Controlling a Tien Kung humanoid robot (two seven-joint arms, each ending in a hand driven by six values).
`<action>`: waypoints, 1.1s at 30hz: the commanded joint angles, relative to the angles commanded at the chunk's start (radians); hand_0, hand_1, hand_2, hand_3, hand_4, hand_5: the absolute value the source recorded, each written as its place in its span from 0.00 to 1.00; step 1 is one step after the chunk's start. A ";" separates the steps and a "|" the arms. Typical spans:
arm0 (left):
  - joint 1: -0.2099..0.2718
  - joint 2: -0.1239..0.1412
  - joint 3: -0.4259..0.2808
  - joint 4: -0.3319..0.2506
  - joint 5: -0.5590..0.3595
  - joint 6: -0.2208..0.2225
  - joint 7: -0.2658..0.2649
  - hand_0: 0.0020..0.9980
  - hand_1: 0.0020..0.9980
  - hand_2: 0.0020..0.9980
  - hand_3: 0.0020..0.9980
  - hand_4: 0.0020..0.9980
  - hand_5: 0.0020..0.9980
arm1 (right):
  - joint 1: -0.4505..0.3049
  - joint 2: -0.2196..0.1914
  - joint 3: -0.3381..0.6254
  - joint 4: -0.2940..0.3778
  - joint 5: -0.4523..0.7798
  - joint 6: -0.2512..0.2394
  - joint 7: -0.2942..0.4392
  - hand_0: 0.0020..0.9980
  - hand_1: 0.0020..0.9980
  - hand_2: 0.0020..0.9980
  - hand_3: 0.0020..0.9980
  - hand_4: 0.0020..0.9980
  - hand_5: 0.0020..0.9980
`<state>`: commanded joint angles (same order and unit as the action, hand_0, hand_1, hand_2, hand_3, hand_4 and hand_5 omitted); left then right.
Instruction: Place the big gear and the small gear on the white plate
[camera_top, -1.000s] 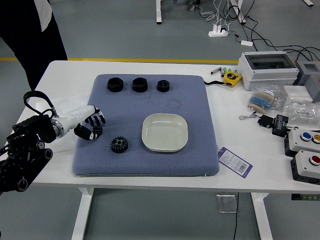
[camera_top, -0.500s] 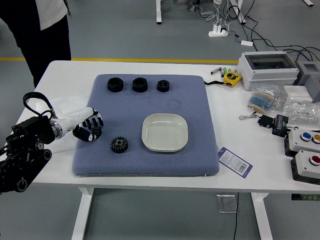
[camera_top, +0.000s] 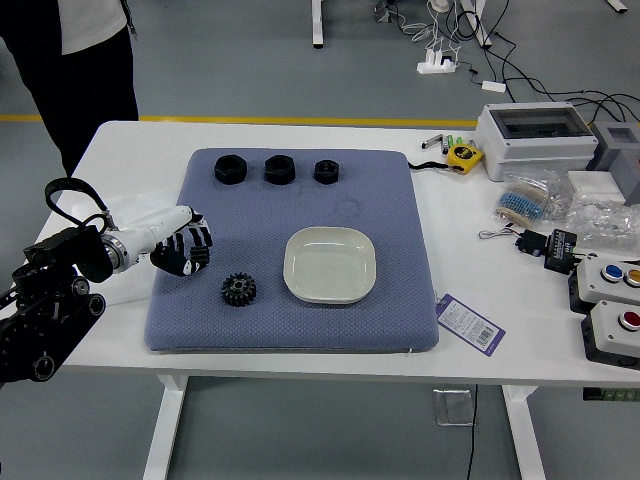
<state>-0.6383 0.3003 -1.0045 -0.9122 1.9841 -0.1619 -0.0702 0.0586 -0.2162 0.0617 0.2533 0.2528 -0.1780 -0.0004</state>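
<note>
At the mat's left side, my left hand (camera_top: 192, 250) has its fingers curled around a dark gear (camera_top: 201, 256), which is partly hidden by them. Just to the right and nearer the front edge, a second black toothed gear (camera_top: 239, 289) lies flat on the blue-grey mat. Which gear is the bigger one I cannot tell, as the fingers cover much of the first. The white plate (camera_top: 330, 265) rests right of the middle of the mat and bears nothing.
Several black nuts, one of them here (camera_top: 231, 170), line the mat's far part. A yellow tape measure (camera_top: 464, 156), a purple tag (camera_top: 471, 324) and button boxes (camera_top: 612, 330) are to the right. A person in dark clothes stands at the far left.
The left hand has shifted slightly up and right, and the dark gear at its fingers has moved with it. The person at the far left has shifted.
</note>
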 joint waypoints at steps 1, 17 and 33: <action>-0.001 0.000 0.001 -0.006 -0.002 0.000 0.000 0.32 0.34 0.40 0.51 0.76 0.00 | 0.000 0.000 0.000 0.000 0.000 0.000 0.000 0.70 0.68 0.76 0.63 0.84 0.75; -0.081 -0.089 0.149 -0.169 -0.107 0.068 -0.021 0.32 0.34 0.40 0.51 0.79 0.00 | 0.001 -0.001 0.011 0.002 -0.020 -0.002 -0.007 0.70 0.68 0.76 0.62 0.84 0.75; -0.208 -0.193 0.454 0.023 -0.153 0.275 0.000 0.44 0.49 0.53 0.58 0.90 0.16 | 0.007 -0.008 0.017 0.007 -0.031 -0.006 -0.010 0.70 0.68 0.76 0.62 0.84 0.75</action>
<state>-0.8461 0.1072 -0.5503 -0.8897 1.8307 0.1126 -0.0707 0.0660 -0.2239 0.0786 0.2600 0.2214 -0.1842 -0.0105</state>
